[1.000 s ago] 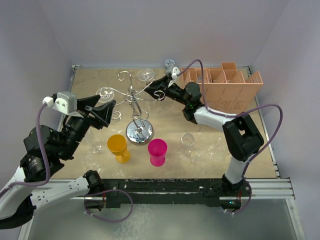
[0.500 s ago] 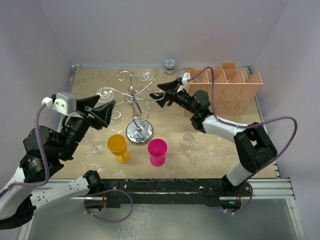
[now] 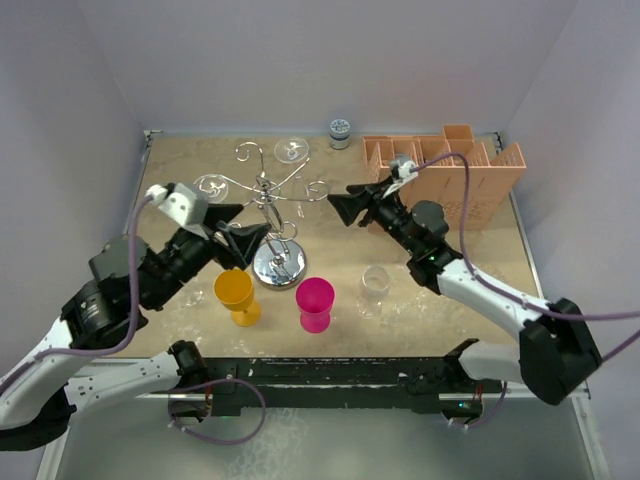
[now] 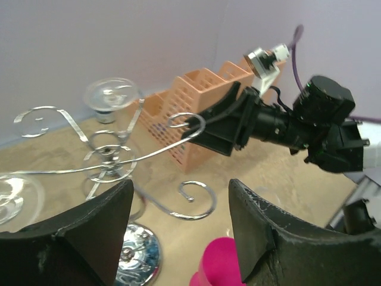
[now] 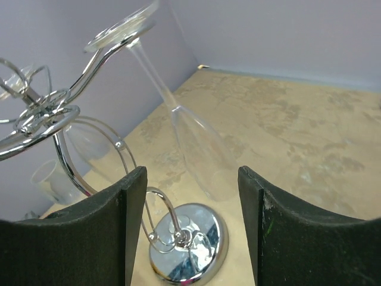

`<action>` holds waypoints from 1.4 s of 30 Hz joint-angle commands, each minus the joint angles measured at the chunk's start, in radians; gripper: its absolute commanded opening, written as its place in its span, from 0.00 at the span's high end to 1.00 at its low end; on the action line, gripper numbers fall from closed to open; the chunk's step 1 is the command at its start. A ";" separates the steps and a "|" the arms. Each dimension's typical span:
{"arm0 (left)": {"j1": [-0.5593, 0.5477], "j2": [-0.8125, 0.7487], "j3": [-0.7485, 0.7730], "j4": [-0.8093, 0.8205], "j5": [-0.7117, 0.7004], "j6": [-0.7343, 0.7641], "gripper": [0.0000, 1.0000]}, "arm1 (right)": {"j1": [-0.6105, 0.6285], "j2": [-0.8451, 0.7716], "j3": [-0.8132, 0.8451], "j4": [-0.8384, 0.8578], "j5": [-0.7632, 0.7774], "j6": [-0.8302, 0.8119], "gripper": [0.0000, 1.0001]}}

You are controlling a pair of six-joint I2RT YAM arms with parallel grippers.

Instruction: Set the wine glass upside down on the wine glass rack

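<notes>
A clear wine glass (image 5: 199, 149) hangs upside down, tilted, with its foot (image 3: 291, 150) caught on a back arm of the silver wire wine glass rack (image 3: 279, 262). The left wrist view shows that foot (image 4: 112, 95) up on the arm. My right gripper (image 3: 340, 198) stands open just right of the rack, nothing between its fingers; the glass's bowl lies beyond them. My left gripper (image 3: 252, 222) is open too, close to the rack's left side above the mirrored base (image 4: 137, 262). A second clear glass (image 3: 210, 186) hangs on a left arm.
On the table near the front are a yellow cup (image 3: 236, 295), a pink cup (image 3: 316, 303) and a clear upright glass (image 3: 375, 285). An orange-pink slotted box (image 3: 450, 175) stands at the back right, and a small jar (image 3: 340, 130) by the back wall.
My right gripper opened, let go of the wine glass on the rack arm and drew back right and towards the front. My left arm swung right, closer to the rack.
</notes>
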State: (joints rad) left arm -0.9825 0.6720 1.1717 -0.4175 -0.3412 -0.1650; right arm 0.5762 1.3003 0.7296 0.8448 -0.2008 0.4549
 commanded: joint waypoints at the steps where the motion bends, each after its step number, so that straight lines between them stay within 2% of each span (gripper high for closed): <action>1: -0.002 0.111 0.052 0.012 0.267 -0.058 0.37 | 0.002 -0.170 -0.020 -0.231 0.214 0.101 0.36; 5: -0.002 0.220 0.073 0.027 0.504 -0.118 0.39 | 0.002 -0.317 -0.040 -0.448 0.299 0.163 0.37; 8: -0.002 0.312 0.122 -0.059 0.651 -0.168 0.41 | 0.002 -0.405 -0.041 -0.601 0.325 0.220 0.37; 10: -0.006 0.339 0.131 -0.118 0.700 -0.198 0.45 | 0.002 -0.476 -0.036 -0.722 0.360 0.258 0.37; 16: -0.021 0.264 0.014 -0.159 0.600 -0.209 0.47 | 0.002 -0.717 -0.139 -0.775 0.310 0.339 0.36; 21: -0.027 0.263 -0.066 -0.185 0.539 -0.186 0.47 | 0.002 -0.809 -0.204 -0.787 0.269 0.338 0.36; 25: -0.063 0.276 -0.099 -0.237 0.477 -0.141 0.47 | 0.002 -0.815 -0.212 -0.820 0.277 0.327 0.35; 29: -0.091 0.297 -0.148 -0.197 0.443 -0.114 0.47 | 0.002 -0.794 -0.195 -0.850 0.264 0.320 0.35; 35: -0.117 0.401 -0.086 -0.232 0.264 -0.066 0.47 | 0.002 -0.765 -0.202 -0.823 0.259 0.307 0.35; 38: -0.119 0.468 -0.050 -0.251 0.290 -0.045 0.48 | 0.002 -0.737 -0.194 -0.793 0.250 0.306 0.35; 42: -0.140 0.543 -0.035 -0.271 0.294 -0.036 0.53 | 0.002 -0.697 -0.196 -0.766 0.267 0.297 0.35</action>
State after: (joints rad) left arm -1.0969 1.1732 1.0840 -0.6773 -0.0216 -0.2390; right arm 0.5758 0.5751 0.5152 0.0086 0.0612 0.7712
